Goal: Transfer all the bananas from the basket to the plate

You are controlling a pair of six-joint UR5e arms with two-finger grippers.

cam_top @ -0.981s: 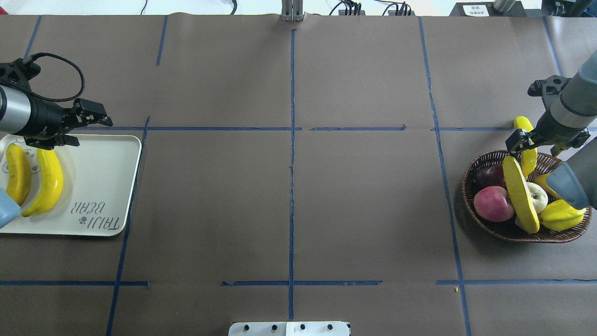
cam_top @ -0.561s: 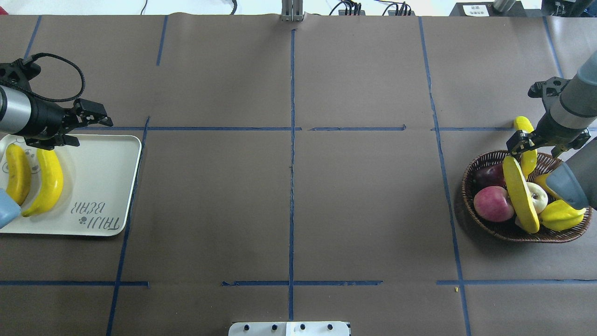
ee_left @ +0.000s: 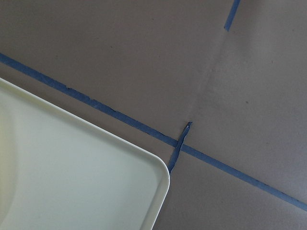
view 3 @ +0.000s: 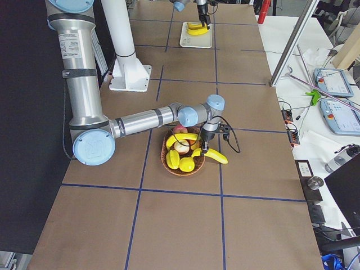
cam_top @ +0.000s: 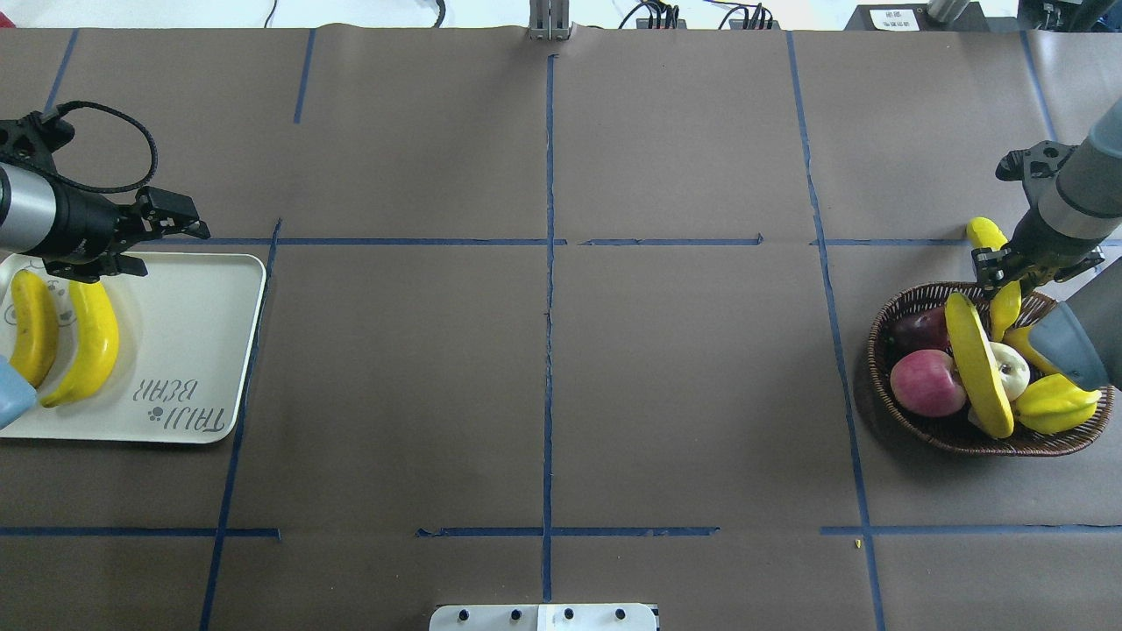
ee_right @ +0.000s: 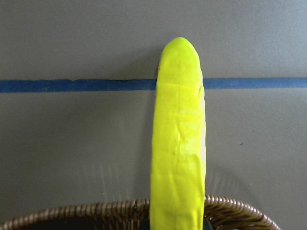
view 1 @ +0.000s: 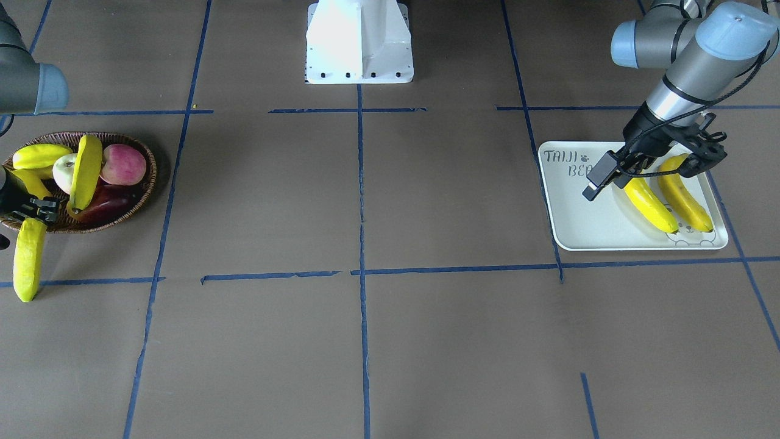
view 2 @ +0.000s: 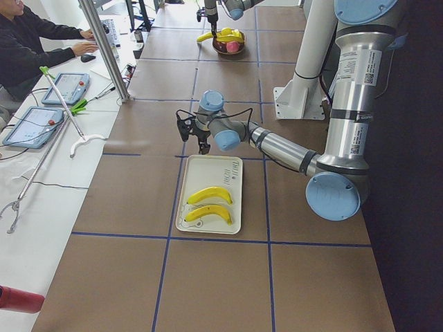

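Yellow and long, one curved banana (cam_top: 989, 235) is clamped between the closed fingers of the right gripper (cam_top: 1008, 273). It lies across the rim of the shallow oval brown wicker basket (cam_top: 929, 429) on the side away from the robot, one end inside and the other end outside. A second long yellow banana (cam_top: 973, 364) rests inside the basket on a red-pink apple (cam_top: 927, 383) and other fruits. Well apart from the basket, at the opposite end of the brown paper-covered table (cam_top: 561, 394), the pale rounded-rectangle plate (cam_top: 202, 350) carries two more yellow bananas (cam_top: 88, 342) side by side. The left gripper (cam_top: 171, 248) hovers over one corner of the plate, fingers spread, holding nothing.
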